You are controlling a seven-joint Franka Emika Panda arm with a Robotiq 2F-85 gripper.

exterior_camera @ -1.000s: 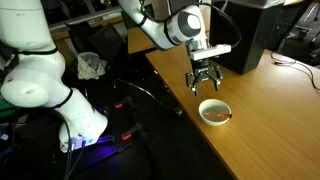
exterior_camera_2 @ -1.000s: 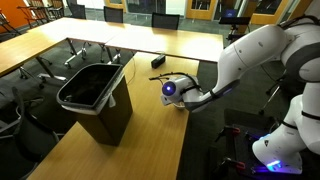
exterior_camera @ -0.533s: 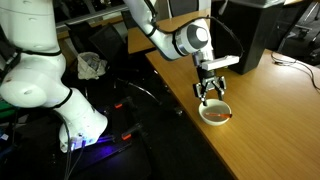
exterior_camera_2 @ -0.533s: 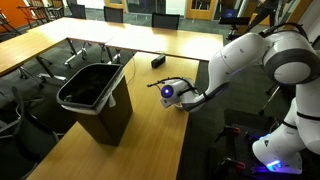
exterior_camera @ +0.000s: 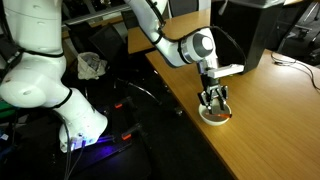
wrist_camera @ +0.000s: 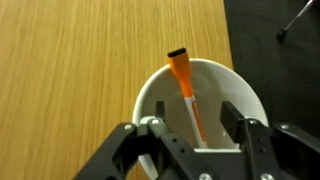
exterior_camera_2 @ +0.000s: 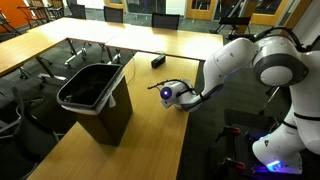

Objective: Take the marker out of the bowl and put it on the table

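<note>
In the wrist view the orange marker (wrist_camera: 186, 88) with a dark tip leans inside the white bowl (wrist_camera: 150, 92), its tip on the far rim. My gripper (wrist_camera: 193, 125) is open, its two fingers lowered into the bowl on either side of the marker, not touching it. In an exterior view the gripper (exterior_camera: 212, 101) hangs at a slant over the bowl (exterior_camera: 213, 117) on the wooden table (exterior_camera: 260, 110). In an exterior view (exterior_camera_2: 172, 93) the gripper hides the bowl.
A black box-shaped object (exterior_camera: 262, 35) stands on the table behind the bowl. A black bin (exterior_camera_2: 92, 96) stands on the table. A small dark object (exterior_camera_2: 158, 61) lies on the table further off. Cables lie on the table.
The gripper has moved toward the bowl and come down from above the table into it, fingers now around the marker. The bowl and marker have not moved.
</note>
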